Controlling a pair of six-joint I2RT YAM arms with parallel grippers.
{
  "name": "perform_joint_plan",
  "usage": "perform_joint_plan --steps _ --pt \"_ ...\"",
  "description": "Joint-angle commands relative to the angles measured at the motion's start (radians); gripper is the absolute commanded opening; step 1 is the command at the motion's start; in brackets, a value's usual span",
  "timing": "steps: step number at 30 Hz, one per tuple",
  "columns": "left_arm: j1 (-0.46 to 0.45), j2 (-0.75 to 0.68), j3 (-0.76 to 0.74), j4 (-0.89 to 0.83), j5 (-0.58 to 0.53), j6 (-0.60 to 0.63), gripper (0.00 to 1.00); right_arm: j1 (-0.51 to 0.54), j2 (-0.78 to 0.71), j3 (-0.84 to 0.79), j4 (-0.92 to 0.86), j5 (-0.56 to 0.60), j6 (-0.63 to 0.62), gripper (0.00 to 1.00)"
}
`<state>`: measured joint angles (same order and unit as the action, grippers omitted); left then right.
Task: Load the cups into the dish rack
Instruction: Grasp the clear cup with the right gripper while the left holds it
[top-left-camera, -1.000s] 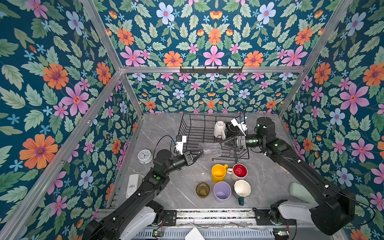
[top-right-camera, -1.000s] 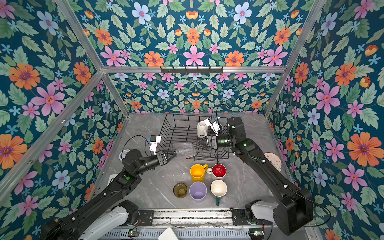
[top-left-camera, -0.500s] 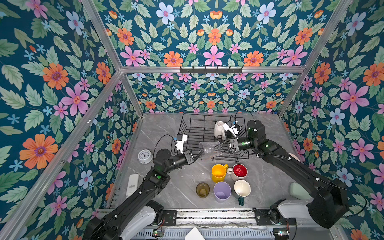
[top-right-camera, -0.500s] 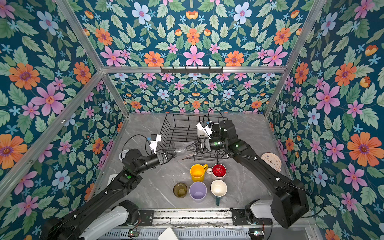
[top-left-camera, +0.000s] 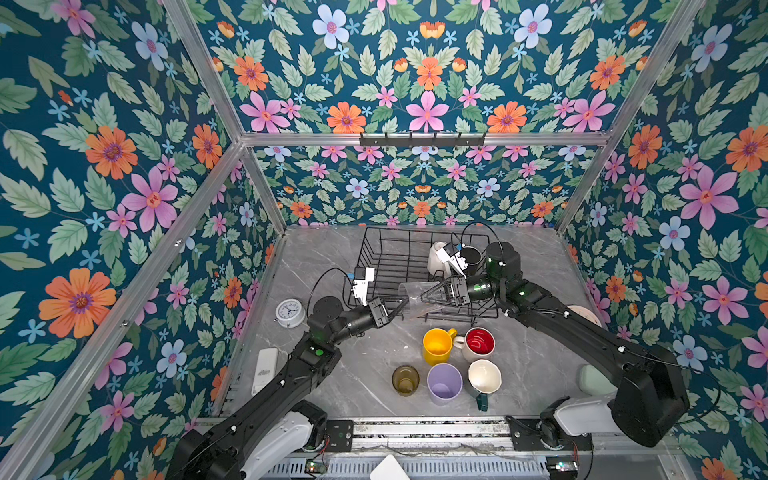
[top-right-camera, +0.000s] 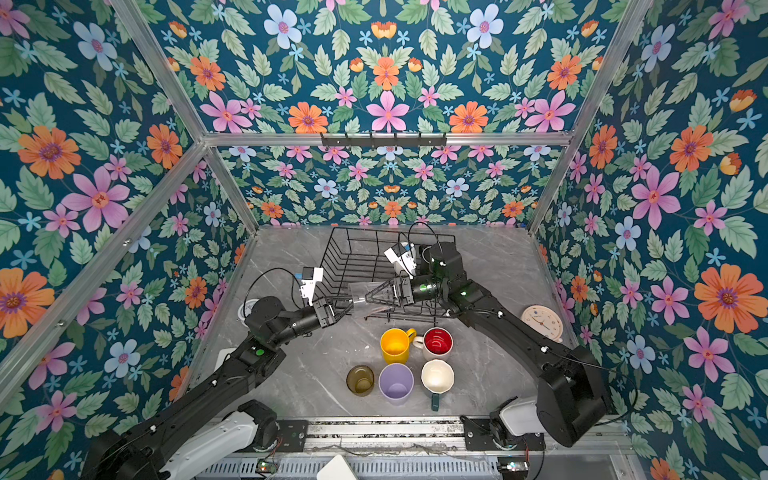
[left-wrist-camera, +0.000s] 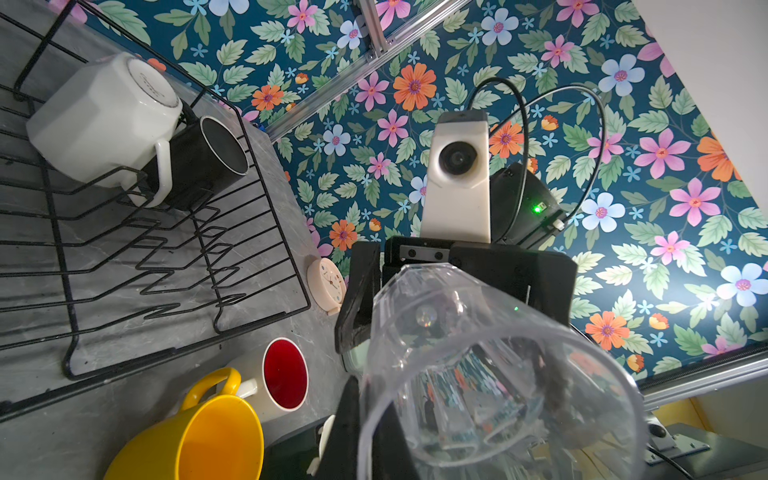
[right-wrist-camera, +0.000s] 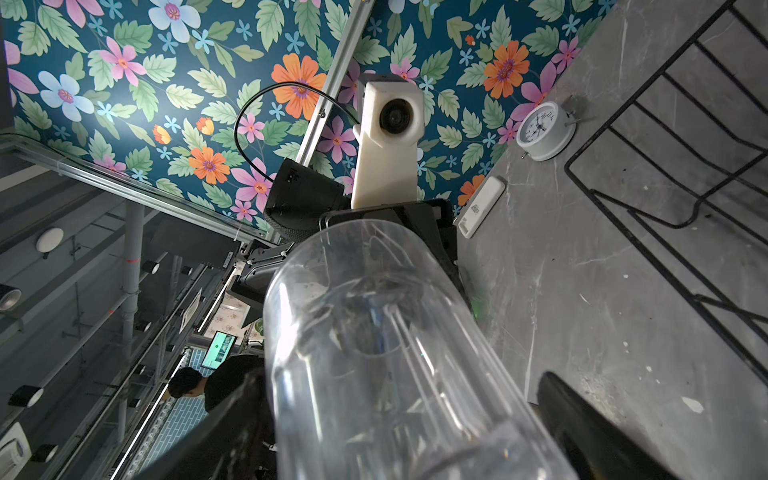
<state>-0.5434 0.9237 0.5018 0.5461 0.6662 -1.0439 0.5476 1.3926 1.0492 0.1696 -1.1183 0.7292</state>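
**Clear glass hangs between two grippers over the rack's near edge**

Here's the left gripper (top-left-camera: 400, 306), pressed tight on the rim of the clear glass (top-left-camera: 410, 291). The glass lies on its side in the air, just above the near edge of the dish rack (top-left-camera: 386, 249).

Reaching in from the right is the right gripper (top-left-camera: 424, 296), jaws spread wide and straddling the glass's base end. In the right wrist view its fingers (right-wrist-camera: 590, 419) stand on either side of the glass, with a gap showing on one side, so it has no hold.

In the rack's far right corner a white mug (top-left-camera: 436, 255) is tipped over, base showing, against a black mug (top-left-camera: 470, 257).

On the table (top-left-camera: 365, 374), near side, five stand upright, apart from both grippers: yellow mug (top-left-camera: 436, 345), red-inside mug (top-left-camera: 480, 344), olive-amber glass (top-left-camera: 405, 379), lilac tumbler (top-left-camera: 444, 383) and cream-inside mug (top-left-camera: 484, 377).
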Motion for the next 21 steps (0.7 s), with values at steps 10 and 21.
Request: perform_joint_plan --steps 10,21 --pt "0.000 0.000 0.007 0.074 0.001 -0.002 0.00 0.018 0.022 0.004 0.061 0.006 0.034 0.91" --pt "0.003 0.007 0.014 0.078 0.003 -0.003 0.00 0.018 0.026 -0.001 0.057 0.016 0.033 0.57"
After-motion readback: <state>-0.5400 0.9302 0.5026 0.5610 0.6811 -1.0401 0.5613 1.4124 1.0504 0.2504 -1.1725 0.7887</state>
